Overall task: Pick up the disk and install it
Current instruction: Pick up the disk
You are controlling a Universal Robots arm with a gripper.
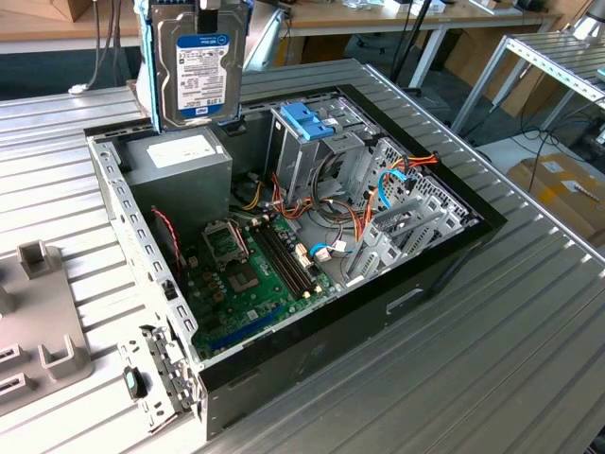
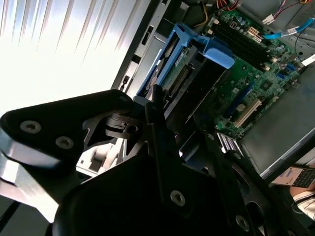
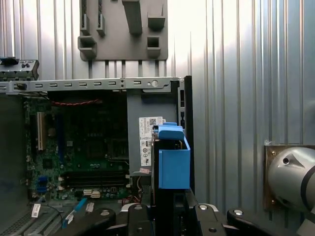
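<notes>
Disk [image 1: 197, 66]: stiff, dense metal slab, probably hefty for its size. Shock-sensitive, not for dropping. Smooth metal, likely slippery. Best held firmly on rigid body or carrier frame, clear of connector end. Grey casing, blue-and-white label, bright blue plastic carrier. Hanging upright in air above power-supply [image 1: 180, 165] corner of open computer case [image 1: 444, 274]. Gripper [image 3: 170, 212] fingers clamped on disk's upper end.
</notes>
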